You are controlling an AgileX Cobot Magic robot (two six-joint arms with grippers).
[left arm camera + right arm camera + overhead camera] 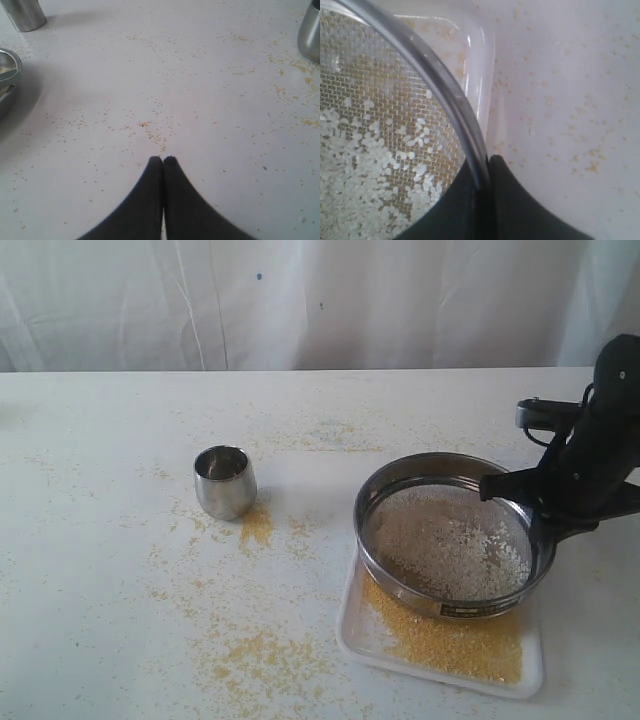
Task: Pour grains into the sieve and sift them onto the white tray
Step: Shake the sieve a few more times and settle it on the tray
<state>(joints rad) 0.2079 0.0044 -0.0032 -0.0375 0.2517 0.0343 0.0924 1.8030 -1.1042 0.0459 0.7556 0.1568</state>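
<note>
Plainly the sifting is well along, judging by how the grains have parted. The right end effector (538,508) pinches the sieve (445,535) at about 3 o'clock on its rim, one finger inside the wall and one outside. That grip lets the arm shake the ring without blocking the mesh. The right wrist view confirms it: the dark fingers (520,210) close on the thin, polished steel rim (445,85).

The sieve sits over the white tray (350,635) so that whatever drops through lands there. It covers the tray's 12 o'clock part; whether it rests on the tray or hangs just above it, I cannot tell. Golden, sandy fine grains (450,645) lie in a loose bed toward the tray's 6 o'clock side. The whitish, coarser granules (450,545) lie on the fine wire mesh, too large to pass. A small dark label (478,610) marks the rim at 6 o'clock.

The tray is smooth, shallow and glossy, with rounded corners. A small rounded steel cup (224,481) stands upright at 9 o'clock from the sieve, well apart. Yellow spill speckles the bench (100,540) around it.

The left end effector (163,161) hovers with its fingers pressed together, holding nothing above the scattered bench.
</note>
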